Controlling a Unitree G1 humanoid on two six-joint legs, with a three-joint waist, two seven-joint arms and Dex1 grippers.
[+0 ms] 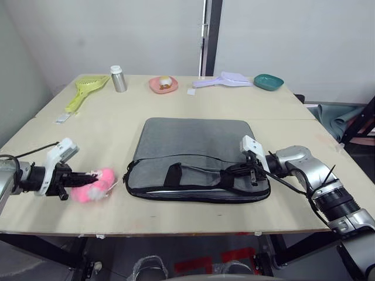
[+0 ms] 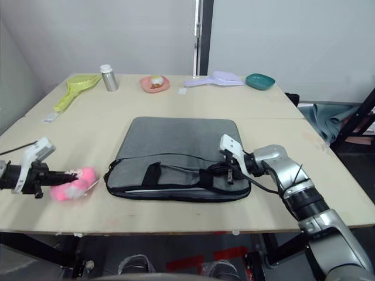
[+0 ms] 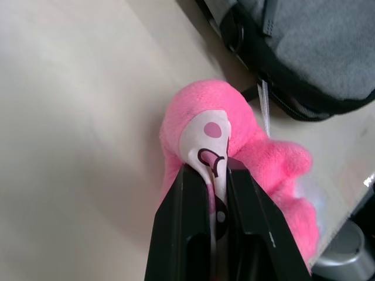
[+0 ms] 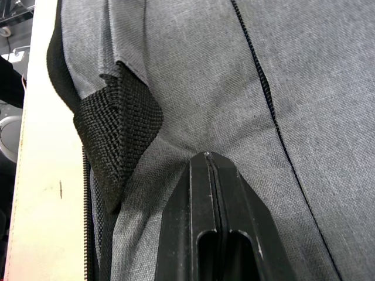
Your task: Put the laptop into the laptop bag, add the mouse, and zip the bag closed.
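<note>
The dark grey laptop bag [image 1: 196,146] lies flat in the middle of the table, its black handles [image 1: 173,174] towards the near edge. A thin pale strip shows along its near edge; I cannot tell if this is the laptop. The mouse is out of view. My right gripper [image 1: 232,171] rests on the bag's near right part beside a handle strap [image 4: 117,123], its fingers shut with the tips against the grey fabric. My left gripper [image 3: 205,170] is shut on a pink plush toy [image 1: 94,184] just over the table left of the bag.
Along the far edge stand a green scoop [image 1: 85,91], a metal bottle [image 1: 119,79], a pink plate with food [image 1: 163,84], a lilac brush [image 1: 225,80] and a teal bowl [image 1: 268,82]. The table's near edge [image 1: 176,225] runs just in front of the bag.
</note>
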